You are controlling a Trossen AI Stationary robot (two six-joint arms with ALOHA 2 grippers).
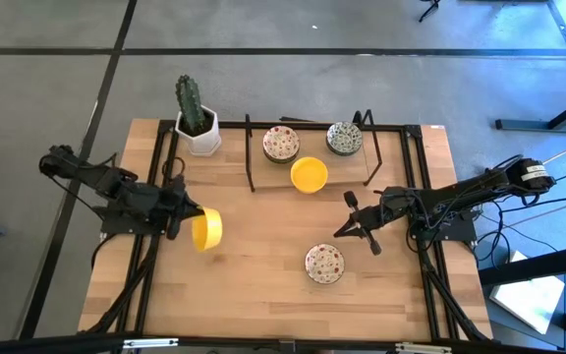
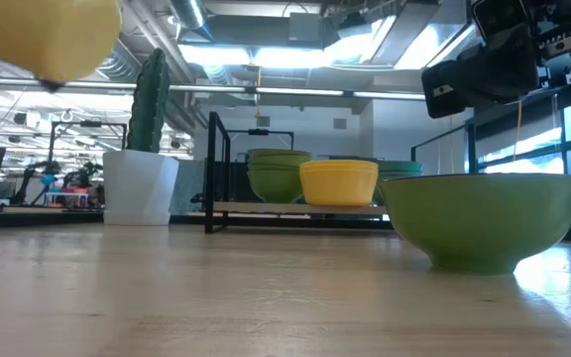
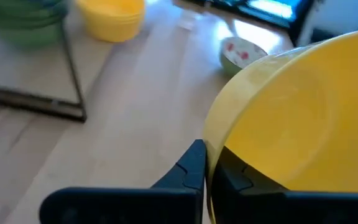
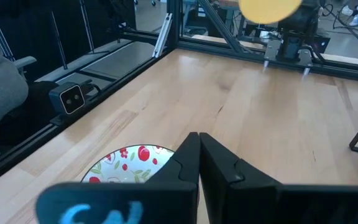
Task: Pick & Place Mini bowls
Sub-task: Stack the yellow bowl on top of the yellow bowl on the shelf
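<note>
My left gripper [image 1: 193, 226] is over the table's left half, shut on a plain yellow mini bowl [image 1: 206, 229], which shows high up in the low view [image 2: 48, 35]. My right gripper [image 1: 340, 232] is shut and empty, hovering just beyond a white, red-speckled bowl [image 1: 324, 263] that rests on its base on the table [image 4: 129, 163]. Another yellow bowl [image 1: 309, 174] stands on the rack. A red-speckled stack [image 1: 281, 144] and a green-grey stack [image 1: 344, 138] sit on the rack. My left gripper pinches the yellow bowl's rim [image 3: 213, 146], with one finger [image 3: 236, 177] inside the hollow and the other finger [image 3: 191, 168] outside its wall. The fingers come roughly level from the table's left. The bowl is lifted clear of the table and tipped on edge, its opening facing left.
A cactus in a white pot [image 1: 197, 128] stands at the far left, beside the black wire rack [image 1: 252, 157]. Black frame rails [image 1: 160, 177] run along both sides of the table. Bare wood [image 1: 263, 246] lies between the two grippers.
</note>
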